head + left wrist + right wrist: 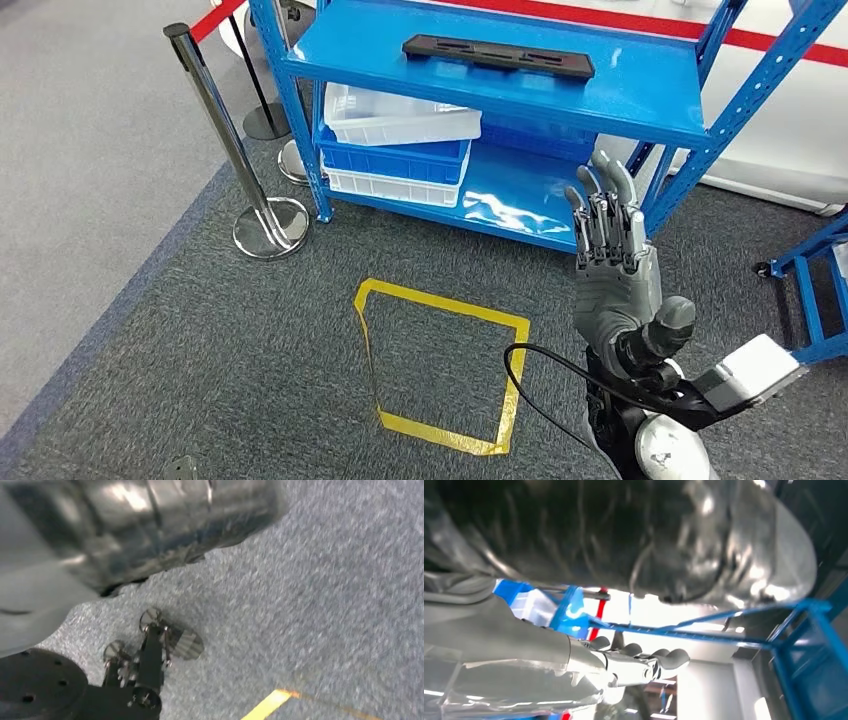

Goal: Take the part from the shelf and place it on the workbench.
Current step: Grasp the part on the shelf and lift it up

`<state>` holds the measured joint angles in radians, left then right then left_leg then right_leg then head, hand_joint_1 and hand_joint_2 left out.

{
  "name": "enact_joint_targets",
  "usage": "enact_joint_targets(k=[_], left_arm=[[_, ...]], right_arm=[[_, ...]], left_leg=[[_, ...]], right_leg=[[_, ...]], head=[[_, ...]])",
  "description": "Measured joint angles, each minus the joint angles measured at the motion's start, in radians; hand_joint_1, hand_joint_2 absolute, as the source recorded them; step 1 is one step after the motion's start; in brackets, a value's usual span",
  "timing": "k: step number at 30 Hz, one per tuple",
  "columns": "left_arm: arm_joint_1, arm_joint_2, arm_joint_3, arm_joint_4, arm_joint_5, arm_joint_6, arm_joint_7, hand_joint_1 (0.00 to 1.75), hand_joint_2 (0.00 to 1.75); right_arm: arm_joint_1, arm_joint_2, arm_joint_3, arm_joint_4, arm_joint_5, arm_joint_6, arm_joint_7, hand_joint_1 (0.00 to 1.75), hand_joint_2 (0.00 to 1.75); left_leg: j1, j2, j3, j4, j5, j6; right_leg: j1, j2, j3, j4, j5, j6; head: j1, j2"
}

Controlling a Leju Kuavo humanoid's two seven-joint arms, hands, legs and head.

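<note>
Part (498,56): lying flat on the shelf's (640,95) top deck, toward its back edge, untouched.
Right hand (617,268): I've got it raised before the shelf's front-right post, fingers straight and apart, holding nothing.
Left hand (150,655): hanging over carpet, fingers too blurred to call.
Risk: I reckon my reach could clip that post or shove the part off the back edge.

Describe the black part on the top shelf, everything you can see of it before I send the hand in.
The black part is a long, flat, dark bar, matte like plastic, with shallow slots or recesses along its upper face and slightly stepped ends. It lies flat on the blue shelf, on the top level, set a little askew to the front edge and toward the back. Nothing else touches it. The right hand is raised in front of the shelf, below the part, fingers extended, holding nothing.
</note>
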<state>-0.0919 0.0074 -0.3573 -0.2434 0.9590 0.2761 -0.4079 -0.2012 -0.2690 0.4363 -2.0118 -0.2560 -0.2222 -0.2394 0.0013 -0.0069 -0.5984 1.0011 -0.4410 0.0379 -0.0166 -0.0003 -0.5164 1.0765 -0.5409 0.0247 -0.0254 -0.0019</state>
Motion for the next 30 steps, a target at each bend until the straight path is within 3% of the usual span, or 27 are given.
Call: enact_joint_targets(k=[3, 5, 6, 8, 10, 14, 16, 18, 20, 21, 22, 23, 25, 26, 29, 30], left_arm=[[0.000, 0.000, -0.002, 0.000, -0.005, -0.002, 0.002, 0.00, 0.00], [0.001, 0.000, -0.003, 0.000, -0.007, -0.002, 0.005, 0.00, 0.00], [0.002, 0.000, -0.005, 0.000, -0.007, -0.002, 0.006, 0.00, 0.00], [0.004, -0.001, -0.008, 0.000, -0.007, -0.002, 0.008, 0.00, 0.00], [0.003, -0.001, -0.011, 0.002, -0.007, -0.002, 0.008, 0.00, 0.00], [-0.002, -0.001, -0.017, 0.002, -0.008, -0.002, 0.009, 0.00, 0.00], [-0.003, -0.002, -0.018, 0.002, -0.008, -0.003, 0.009, 0.00, 0.00], [-0.004, -0.003, -0.020, 0.002, -0.008, -0.003, 0.009, 0.00, 0.00], [0.000, -0.002, -0.021, 0.002, -0.008, -0.003, 0.009, 0.00, 0.00], [0.002, -0.002, -0.022, 0.003, -0.008, -0.003, 0.009, 0.00, 0.00], [0.004, -0.002, -0.023, 0.003, -0.008, -0.003, 0.009, 0.00, 0.00], [0.004, -0.002, -0.023, 0.003, -0.008, -0.003, 0.010, 0.00, 0.00], [0.005, 0.000, -0.025, 0.005, -0.007, -0.002, 0.013, 0.00, 0.00], [0.005, 0.001, -0.025, 0.006, -0.007, -0.002, 0.014, 0.00, 0.00], [0.004, 0.000, -0.026, 0.007, -0.007, -0.002, 0.015, 0.00, 0.00], [0.003, 0.000, -0.026, 0.007, -0.006, -0.002, 0.015, 0.00, 0.00]], right_arm=[[0.003, -0.002, 0.000, 0.003, -0.001, 0.002, 0.000, 0.00, 0.00], [0.006, -0.003, 0.000, 0.006, -0.002, 0.004, 0.000, 0.00, 0.00], [0.007, -0.003, 0.000, 0.008, -0.003, 0.004, 0.000, 0.00, 0.00], [0.008, -0.003, 0.000, 0.009, -0.004, 0.005, 0.001, 0.00, 0.00], [0.008, -0.003, 0.000, 0.012, -0.005, 0.005, 0.001, 0.00, 0.00], [0.010, -0.004, 0.000, 0.013, -0.010, 0.006, 0.003, 0.00, 0.00], [0.009, -0.004, 0.000, 0.013, -0.015, 0.008, 0.003, 0.00, 0.00], [0.010, -0.004, 0.000, 0.014, -0.021, 0.009, 0.003, 0.00, 0.00], [0.011, -0.004, 0.000, 0.015, -0.023, 0.009, 0.003, 0.00, 0.00], [0.011, -0.004, 0.000, 0.016, -0.024, 0.009, 0.003, 0.00, 0.00], [0.011, -0.004, 0.000, 0.016, -0.026, 0.009, 0.003, 0.00, 0.00], [0.011, -0.004, 0.000, 0.017, -0.029, 0.009, 0.003, 0.00, 0.00], [0.011, -0.004, 0.000, 0.020, -0.035, 0.009, 0.003, 0.00, 0.00], [0.012, -0.004, 0.000, 0.022, -0.037, 0.009, 0.003, 0.00, 0.00], [0.010, -0.004, -0.001, 0.025, -0.039, 0.009, 0.002, 0.00, 0.00], [0.008, -0.004, -0.001, 0.026, -0.040, 0.009, 0.001, 0.00, 0.00]], left_leg=[[0.001, -0.001, 0.029, -0.005, -0.020, 0.011], [0.001, -0.004, 0.052, -0.005, -0.039, 0.011], [0.001, -0.006, 0.069, -0.005, -0.051, 0.009], [0.002, -0.008, 0.100, -0.004, -0.077, 0.001], [0.001, -0.011, 0.114, -0.001, -0.099, -0.011], [0.002, -0.008, 0.115, 0.021, -0.111, -0.033], [0.004, -0.004, 0.065, 0.111, -0.114, -0.043], [0.006, -0.001, -0.023, 0.232, -0.148, -0.052], [0.007, 0.000, -0.087, 0.280, -0.179, -0.054], [0.007, 0.000, -0.098, 0.259, -0.167, -0.051], [0.005, 0.000, -0.096, 0.209, -0.125, -0.045], [0.002, 0.000, -0.088, 0.144, -0.062, -0.035], [-0.008, -0.001, -0.074, 0.053, 0.017, -0.014], [-0.013, -0.003, -0.070, 0.036, 0.029, -0.006], [-0.012, -0.004, -0.040, 0.019, 0.017, 0.008], [-0.009, -0.003, -0.024, 0.012, 0.013, 0.012]], right_leg=[[-0.002, 0.000, -0.115, 0.171, -0.055, 0.009], [-0.003, 0.000, -0.173, 0.215, -0.058, 0.013], [-0.004, 0.000, -0.180, 0.188, -0.031, 0.013], [-0.004, -0.001, -0.164, 0.073, 0.070, 0.008], [0.000, 0.000, -0.150, -0.012, 0.132, -0.004], [0.004, 0.005, -0.132, -0.030, 0.122, -0.038], [0.000, 0.005, -0.108, -0.038, 0.111, -0.048], [0.001, 0.004, -0.086, -0.041, 0.093, -0.052], [0.002, 0.006, -0.059, -0.041, 0.071, -0.053], [0.003, 0.008, -0.042, -0.041, 0.059, -0.053], [0.005, 0.009, -0.023, -0.041, 0.046, -0.052], [0.006, 0.010, -0.008, -0.042, 0.033, -0.051], [0.008, 0.013, 0.015, -0.044, 0.010, -0.042], [0.009, 0.015, 0.023, -0.044, 0.003, -0.036], [0.011, 0.014, 0.045, -0.035, -0.007, -0.022], [0.010, 0.013, 0.039, -0.015, -0.013, -0.019]], head=[[0.002, 0.000], [0.002, 0.000], [0.002, 0.000], [0.003, 0.000], [0.000, 0.000], [-0.004, 0.000], [-0.006, 0.000], [-0.008, 0.000], [-0.008, 0.000], [-0.008, 0.000], [-0.008, 0.000], [-0.007, 0.000], [-0.006, 0.000], [-0.006, 0.000], [-0.004, 0.000], [-0.004, 0.000]])
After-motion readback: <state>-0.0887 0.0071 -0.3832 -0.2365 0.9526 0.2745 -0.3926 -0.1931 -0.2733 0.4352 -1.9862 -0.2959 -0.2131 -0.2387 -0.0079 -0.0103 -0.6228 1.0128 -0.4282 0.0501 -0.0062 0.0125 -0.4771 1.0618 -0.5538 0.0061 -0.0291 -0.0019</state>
